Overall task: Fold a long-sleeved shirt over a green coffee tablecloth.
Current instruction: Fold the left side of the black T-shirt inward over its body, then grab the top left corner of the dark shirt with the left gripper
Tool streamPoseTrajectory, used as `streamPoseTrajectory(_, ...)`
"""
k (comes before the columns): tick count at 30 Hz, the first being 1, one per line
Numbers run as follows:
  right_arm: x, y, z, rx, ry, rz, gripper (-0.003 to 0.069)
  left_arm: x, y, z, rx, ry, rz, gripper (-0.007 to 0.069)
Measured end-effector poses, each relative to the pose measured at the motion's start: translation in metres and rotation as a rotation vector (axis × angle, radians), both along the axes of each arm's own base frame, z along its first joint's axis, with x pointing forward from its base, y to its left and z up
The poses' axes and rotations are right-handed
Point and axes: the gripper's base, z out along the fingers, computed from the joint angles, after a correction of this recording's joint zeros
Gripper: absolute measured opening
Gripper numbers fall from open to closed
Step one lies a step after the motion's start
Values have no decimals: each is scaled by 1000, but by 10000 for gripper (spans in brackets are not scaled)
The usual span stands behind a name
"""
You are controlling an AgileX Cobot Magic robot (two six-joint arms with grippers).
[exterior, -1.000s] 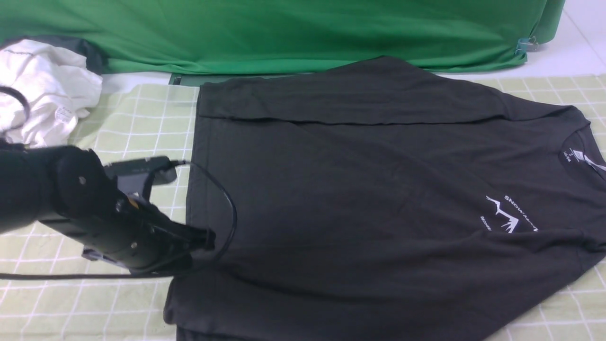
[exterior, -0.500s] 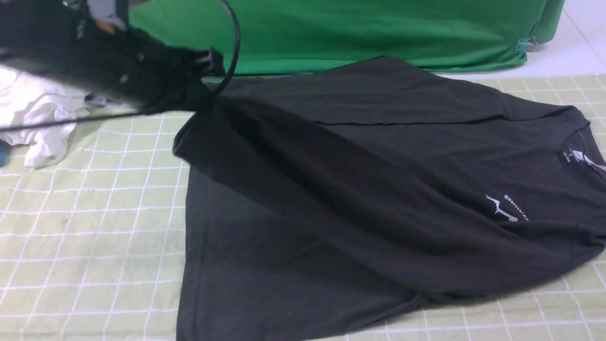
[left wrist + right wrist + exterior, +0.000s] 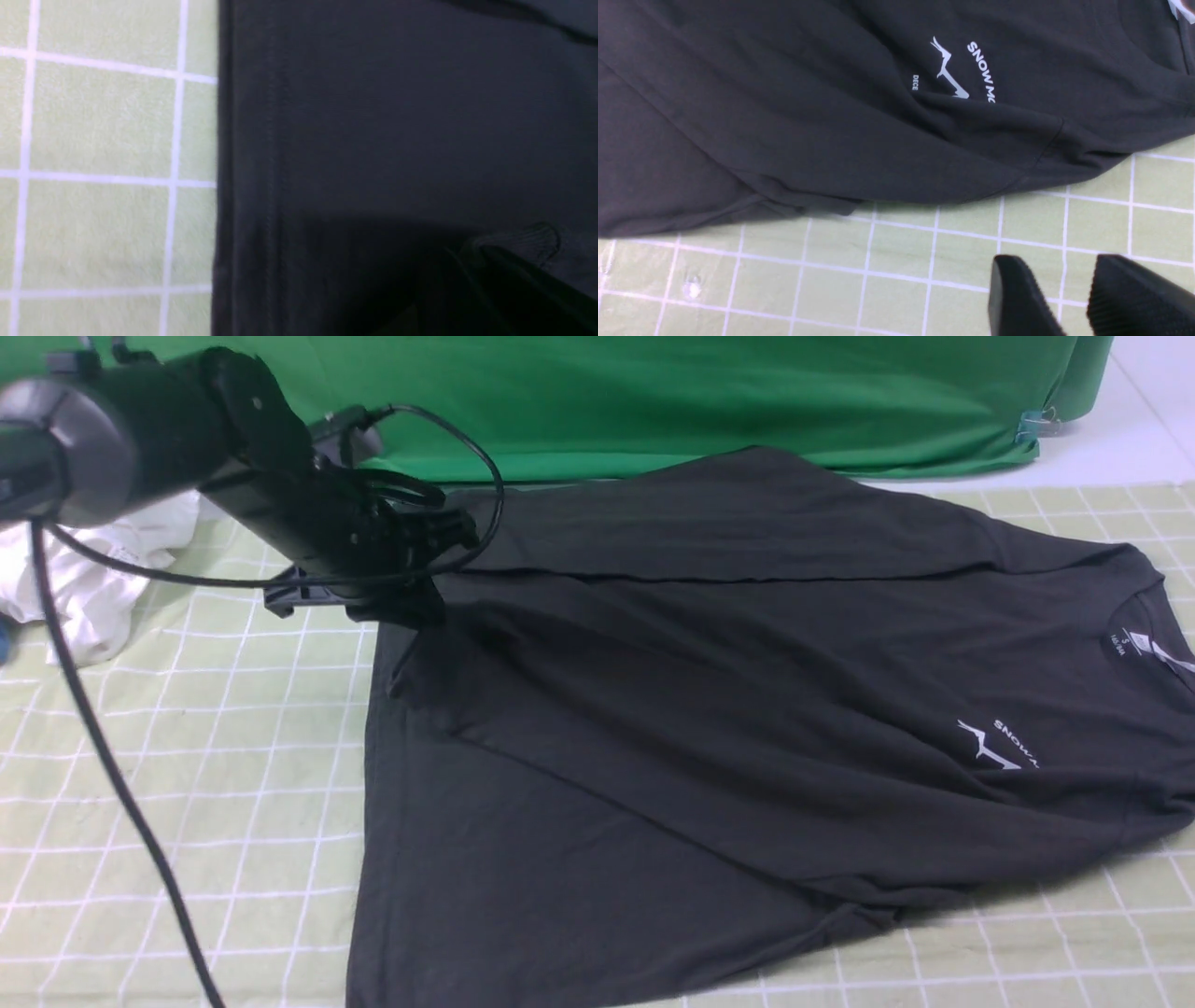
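We see the long-sleeved shirt flat on the green coffee tablecloth. Left gripper over its far hem corner, jaws nearly closed. Right gripper fingers apart, empty, beside shirt.

Chest of long-sleeved shirt, right side of scene: white lettering beside a white mountain logo. Right wrist view reads "SNOW MO", the remainder hidden under a fold. Smaller "DECE" stands beside it, also cut off. Neck label, far right: white print, too small to read.
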Motion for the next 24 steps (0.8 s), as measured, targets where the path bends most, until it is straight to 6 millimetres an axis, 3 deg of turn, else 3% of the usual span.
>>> streamPoseTrajectory(4,0,0,0,0,0,0,237,22,16,7,-5,6,21,234)
streamPoseTrajectory(5,0,0,0,0,0,0,237,23,17,8,-6,8,23,241)
streamPoseTrajectory(6,0,0,0,0,0,0,237,35,28,19,-20,-24,50,308)
streamPoseTrajectory(9,0,0,0,0,0,0,237,51,39,33,-74,-65,100,382)
streamPoseTrajectory(12,0,0,0,0,0,0,237,62,41,32,-116,-77,129,409)
streamPoseTrajectory(20,1,0,0,1,-9,-1,237,85,31,-49,-265,80,230,354)
streamPoseTrajectory(24,1,0,1,2,-11,-1,237,93,31,-56,-320,40,287,324)
